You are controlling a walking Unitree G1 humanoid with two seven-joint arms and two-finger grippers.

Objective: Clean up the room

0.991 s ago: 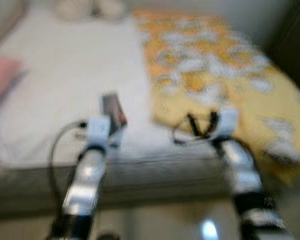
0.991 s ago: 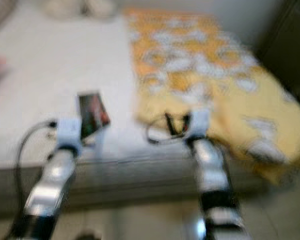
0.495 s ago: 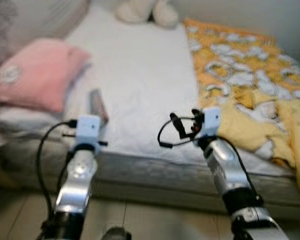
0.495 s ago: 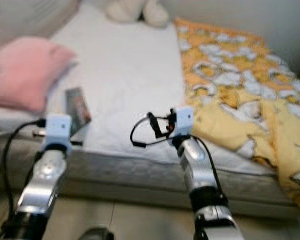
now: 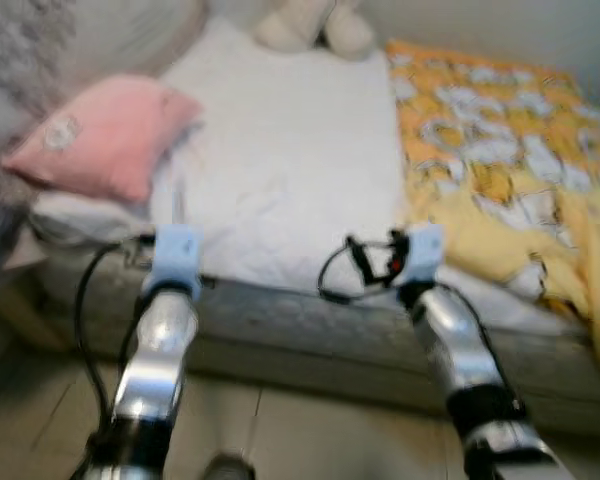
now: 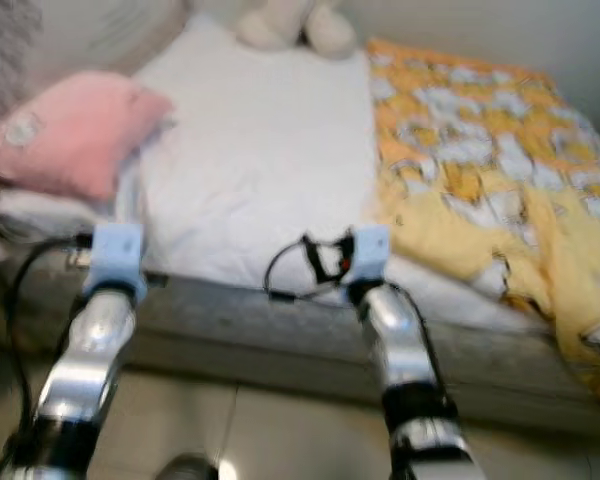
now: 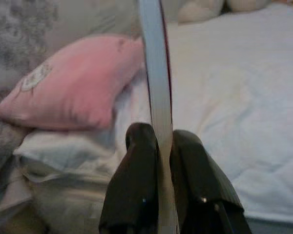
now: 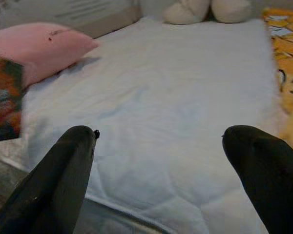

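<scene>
Here, left gripper (image 7: pixel 158 146): two rounded black fingers (image 7: pixel 136 185) pressed tight on a thin flat book (image 7: pixel 156 87), seen edge-on in wrist view, pale page edge w/ a reddish cover line, stiff and straight, rising well beyond the tips. Seen side-on from the right wrist view at 9 o'clock, same book (image 8: pixel 5 100) showing a busy red/orange/green printed cover. In the head view, held upright over the near edge of the mattress, at approx 9 o'clock of the white sheet (image 5: pixel 290 170).

Right gripper (image 8: pixel 168 156): blunt matte black fingers (image 8: pixel 63 170) spread wide apart, nothing between, hovering above the sheet's near edge. Black cable looped beside its pale-blue wrist block (image 5: pixel 422 250).

Sheet soft, quilted, lightly wrinkled, w/ faint stitched lines. Pink pillow (image 5: pixel 100 135), plump, rounded, small pale round badge on it, lying at 10 o'clock of the sheet, over a rumpled white layer. Cream plush toy (image 5: pixel 315 25), fuzzy, two rounded lumps, at 12 o'clock by the wall. Yellow-orange blanket (image 5: pixel 500 160) w/ white blotchy print, crumpled, at 3 o'clock, draping off the bed edge. Grey mattress side (image 5: pixel 310 335) below; pale tiled floor (image 5: pixel 280 430) under the silver arms. Head views blurred.
</scene>
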